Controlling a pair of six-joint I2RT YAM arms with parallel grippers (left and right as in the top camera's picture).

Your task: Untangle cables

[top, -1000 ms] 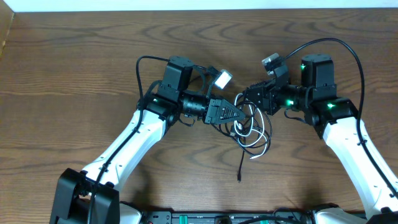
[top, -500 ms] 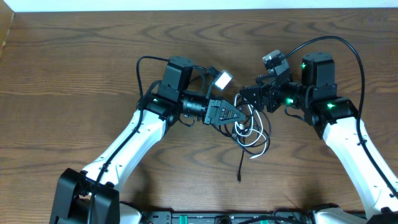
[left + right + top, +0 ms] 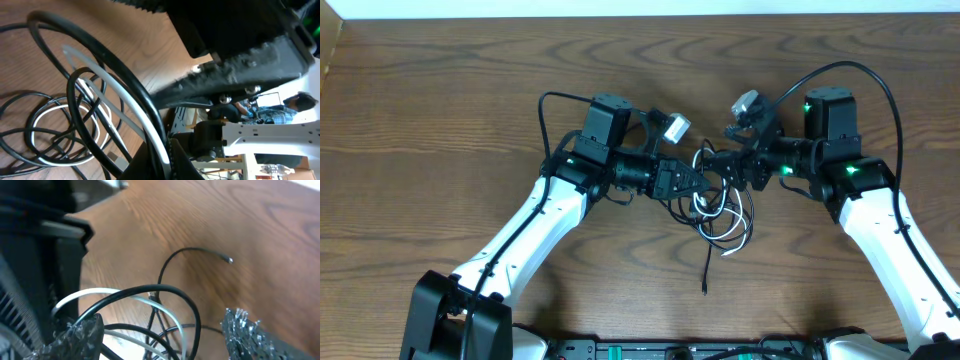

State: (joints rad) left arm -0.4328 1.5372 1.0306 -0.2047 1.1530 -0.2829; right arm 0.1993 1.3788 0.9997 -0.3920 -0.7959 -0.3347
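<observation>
Even, soft overhead light leaves the wooden table (image 3: 440, 110) sharp and nearly shadowless from above, while both wrist views blur only in places up close, the cables (image 3: 100, 100) still clear and the background glaring bright.

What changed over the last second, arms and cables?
Overhead, the right gripper rolled at the wrist and slid left toward the left gripper, closing the gap above the cables. The left gripper twisted a little in place. The top loops of the cable bundle were drawn up between the two. The lower loops and the loose black plug end lie as before. No clear grab or release shows.
</observation>
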